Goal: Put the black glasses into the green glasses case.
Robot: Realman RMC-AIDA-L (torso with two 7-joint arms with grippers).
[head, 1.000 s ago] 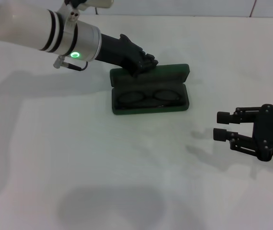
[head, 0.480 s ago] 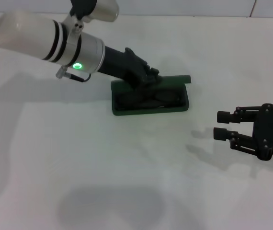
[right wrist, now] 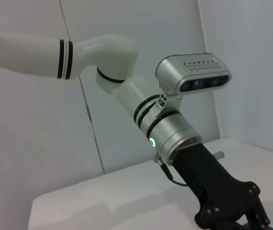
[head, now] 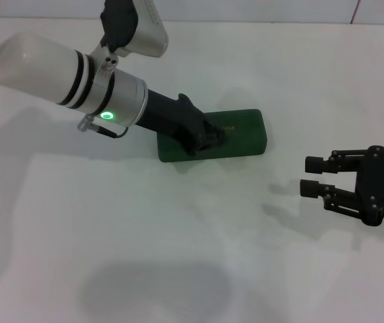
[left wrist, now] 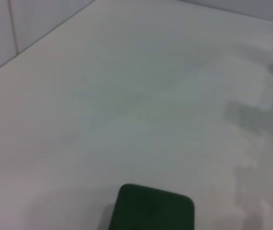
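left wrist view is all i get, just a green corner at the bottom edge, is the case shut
Observer: Yes. In the head view the green glasses case lies flat with its lid down, on the white table.
Operator: where's my left gripper
Observer: The left gripper rests on the lid, near the case's left half.
Operator: glasses in or out
Observer: No black glasses show on the table in any view; the shut lid hides the inside.
Operator: right arm in the way
Observer: No. The right gripper is off to the right of the case, apart from it, fingers open.
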